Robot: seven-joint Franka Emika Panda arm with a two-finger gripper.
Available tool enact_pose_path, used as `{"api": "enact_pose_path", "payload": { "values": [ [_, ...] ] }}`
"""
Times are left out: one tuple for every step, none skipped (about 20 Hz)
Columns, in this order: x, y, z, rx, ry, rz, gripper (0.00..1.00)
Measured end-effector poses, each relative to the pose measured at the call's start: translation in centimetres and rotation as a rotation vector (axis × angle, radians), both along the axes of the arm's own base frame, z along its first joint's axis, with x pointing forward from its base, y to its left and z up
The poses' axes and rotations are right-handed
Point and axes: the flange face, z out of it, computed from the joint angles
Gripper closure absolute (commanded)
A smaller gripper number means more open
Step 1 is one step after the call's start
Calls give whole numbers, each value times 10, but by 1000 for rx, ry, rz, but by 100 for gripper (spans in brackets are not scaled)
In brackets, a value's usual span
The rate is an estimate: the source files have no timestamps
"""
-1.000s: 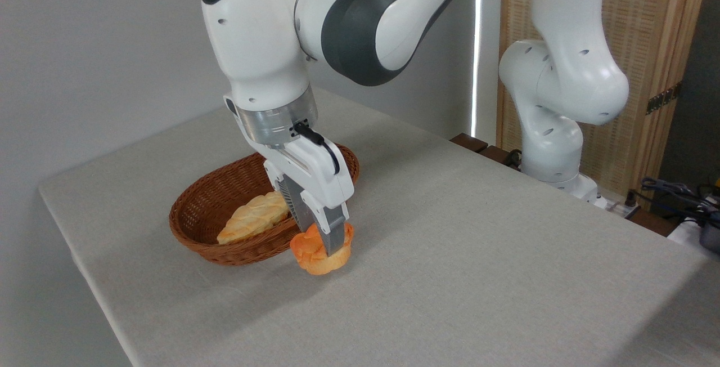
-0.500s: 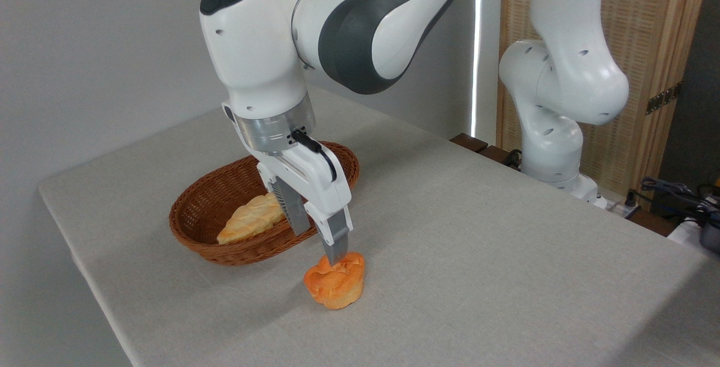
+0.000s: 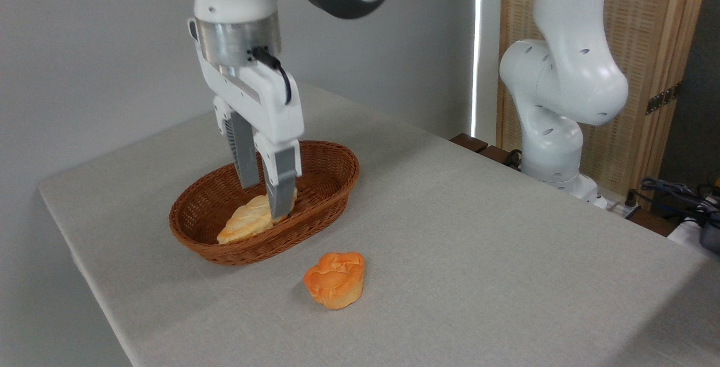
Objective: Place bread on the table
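Orange bun (image 3: 334, 279) is sitting free on the tabletop (image 3: 478, 254), lower centre; hand (image 3: 263, 200) is hanging fully open and empty above the basket (image 3: 332, 178), so placement looks done.

Bread (image 3: 334, 280) on table (image 3: 478, 232), before basket (image 3: 197, 237)

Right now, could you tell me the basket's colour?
The wicker basket is reddish-brown, seen in the fixed camera view.
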Motion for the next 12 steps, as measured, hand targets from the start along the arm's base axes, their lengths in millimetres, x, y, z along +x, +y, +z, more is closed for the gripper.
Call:
{"api": "enact_pose_path", "payload": {
  "values": [
    [0,-1,1,-1,-2,4,0],
    [1,1,3,-1,-5,11,0],
    [1,4,4,-1,-7,15,0],
    [2,10,5,-1,-9,25,0],
    [2,14,5,-1,-10,32,0],
    [3,21,5,-1,-11,46,0],
    [3,25,6,-1,-11,53,0],
    [4,31,6,-1,-11,63,0],
    [4,36,5,5,-11,69,0],
    [4,37,5,10,-12,70,0],
    [4,39,6,20,-12,69,0],
    [4,40,6,24,-13,70,0]
  ]
}}
